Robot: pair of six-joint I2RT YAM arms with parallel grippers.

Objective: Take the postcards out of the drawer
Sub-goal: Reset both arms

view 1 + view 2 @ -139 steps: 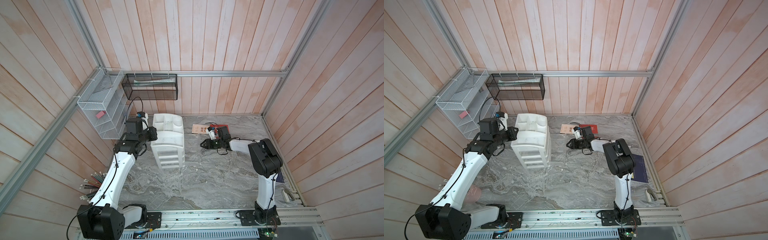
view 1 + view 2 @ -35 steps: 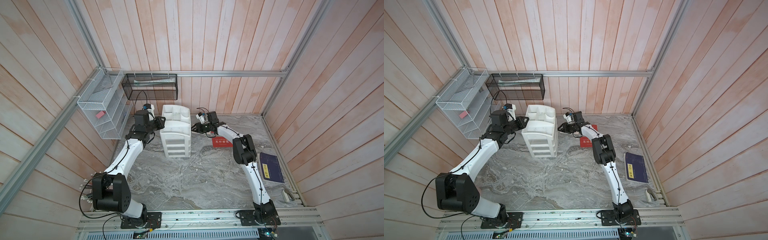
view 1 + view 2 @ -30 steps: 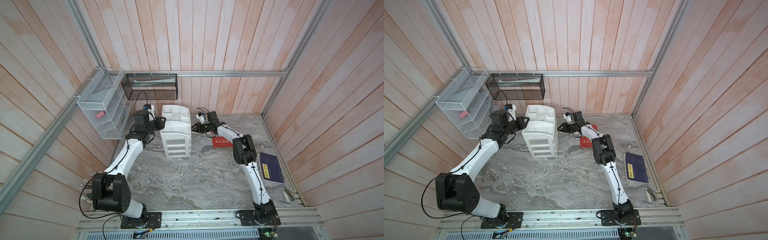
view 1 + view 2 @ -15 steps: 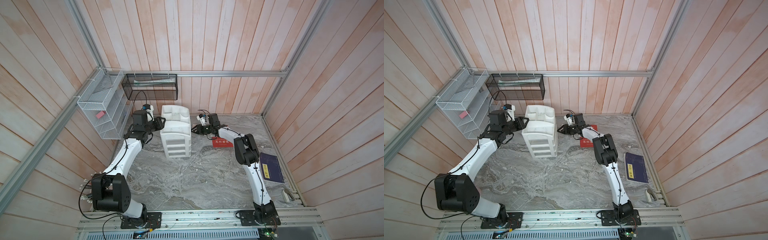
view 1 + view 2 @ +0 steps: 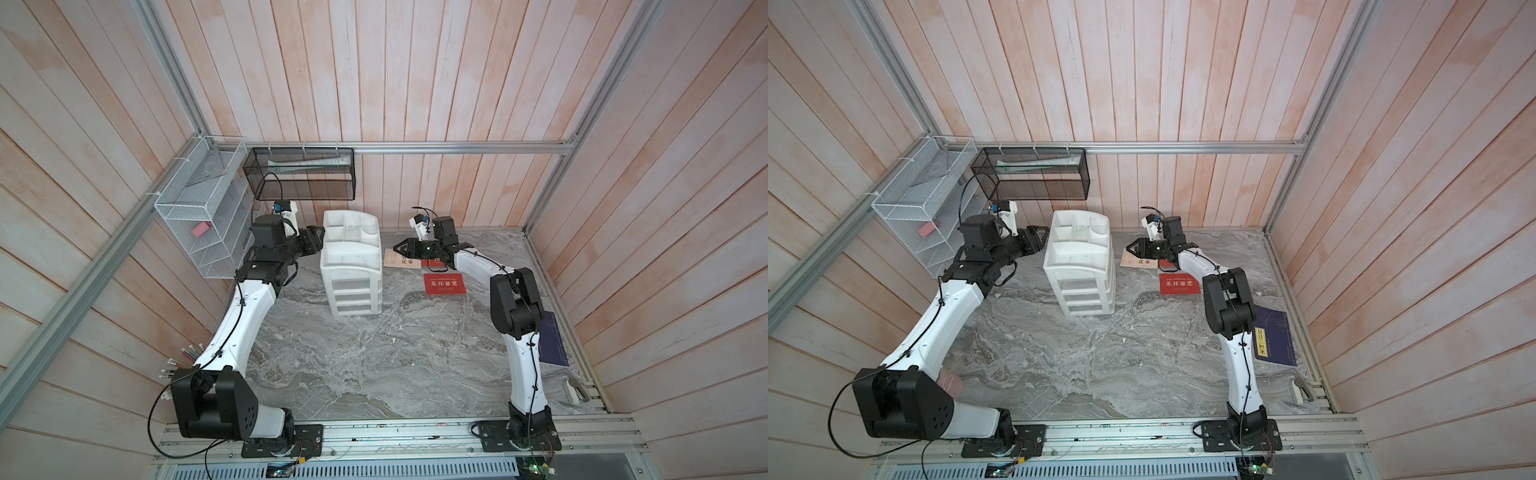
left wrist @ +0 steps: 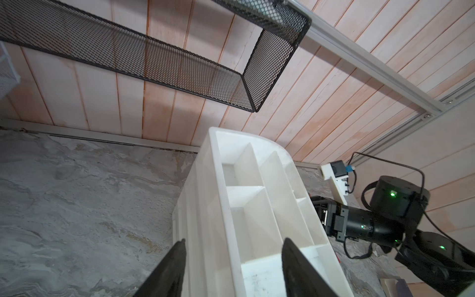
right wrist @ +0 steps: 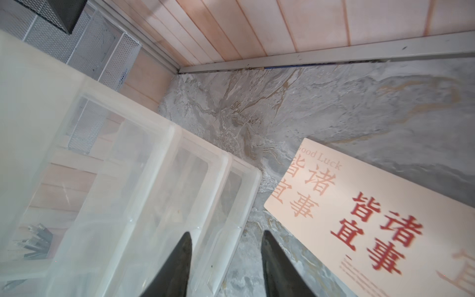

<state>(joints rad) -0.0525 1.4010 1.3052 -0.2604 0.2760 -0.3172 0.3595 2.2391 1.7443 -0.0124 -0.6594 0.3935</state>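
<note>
Left hand (image 6: pixel 231 244): jaws apart, just left of drawer unit's (image 5: pixel 351 266) top. Right hand (image 7: pixel 227 236): jaws apart, empty, low beside unit. Beige postcard (image 7: pixel 372 218), near counter's (image 5: pixel 374 374) back edge, reads "Good Luck"; red postcard (image 5: pixel 445 284) near it, white characters.

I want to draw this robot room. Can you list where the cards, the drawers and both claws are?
drawer unit: white, at the table's back, drawers look pushed in
beige postcard: flat on the table beside the unit
red postcard: flat on the table, further forward
second red postcard: partly hidden under the right arm
navy booklet: at the table's right edge
left gripper: open, empty, just left of the unit's top
right gripper: open, empty, beside the unit near the beige postcard
</note>
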